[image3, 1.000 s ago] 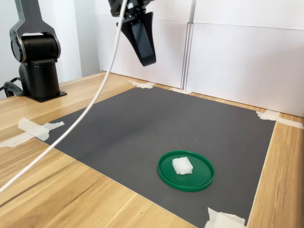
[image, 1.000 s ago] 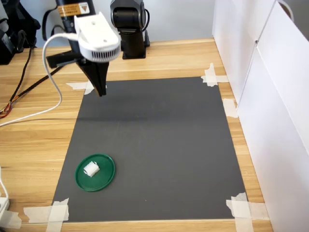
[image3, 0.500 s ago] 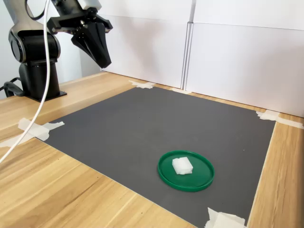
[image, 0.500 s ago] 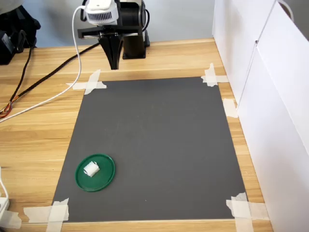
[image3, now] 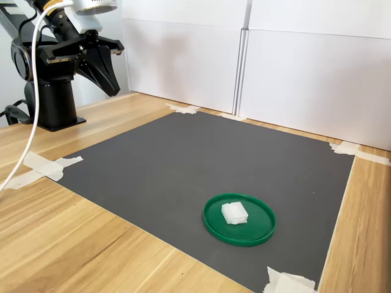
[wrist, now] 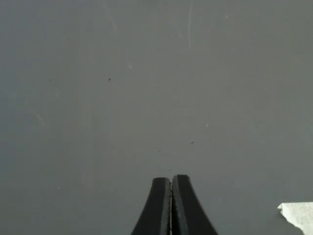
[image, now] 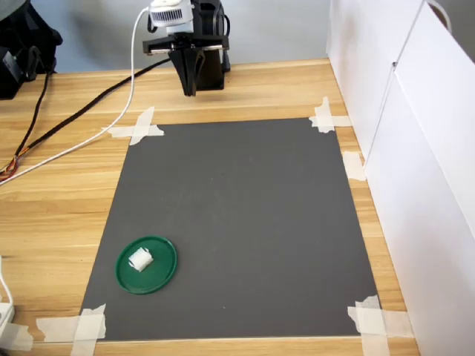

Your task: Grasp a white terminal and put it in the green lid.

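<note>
Where the first exterior view is taken, one white terminal is seen lying inside one green lid, which rests on the dark mat at its near left corner. Four clusters of white tape strips are counted, one at each mat corner. The gripper is held at the far edge, above the wooden table just beyond the mat and in front of the arm's black base, well apart from the lid. A white cable is trailed from the wrist toward the first exterior view's left. No writing can be read.

In the wrist view, the two dark fingers are seen pressed together with nothing between them, above bare mat; one tape corner is visible.

In the second exterior view, the terminal is shown sitting near the middle of the lid, toward the near right of the mat. The gripper is seen at the far left, pointing down beside the base. White panels are stood along the far side.
</note>
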### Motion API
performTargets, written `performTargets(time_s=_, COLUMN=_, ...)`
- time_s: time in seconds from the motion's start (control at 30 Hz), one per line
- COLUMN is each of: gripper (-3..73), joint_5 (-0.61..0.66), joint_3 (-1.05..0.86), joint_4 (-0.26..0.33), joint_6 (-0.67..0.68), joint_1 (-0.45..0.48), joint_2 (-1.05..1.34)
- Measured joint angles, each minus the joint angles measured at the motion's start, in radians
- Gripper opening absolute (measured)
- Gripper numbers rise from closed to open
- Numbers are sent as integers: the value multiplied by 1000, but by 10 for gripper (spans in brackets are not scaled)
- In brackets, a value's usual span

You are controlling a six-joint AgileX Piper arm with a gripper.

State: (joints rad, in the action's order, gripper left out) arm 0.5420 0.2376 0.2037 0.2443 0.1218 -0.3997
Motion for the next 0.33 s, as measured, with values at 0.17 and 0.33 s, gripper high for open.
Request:
performTargets(time_s=0.17, gripper=-22, joint_5=-81, joint_3=-45, joint_4=-1, joint_6=-1, joint_1=0, joint_2=83)
performTargets(time_s=0.33, gripper=-22, joint_5=-162, joint_3=-132, joint_4=-1, joint_6=-1, joint_1=0, joint_2=130)
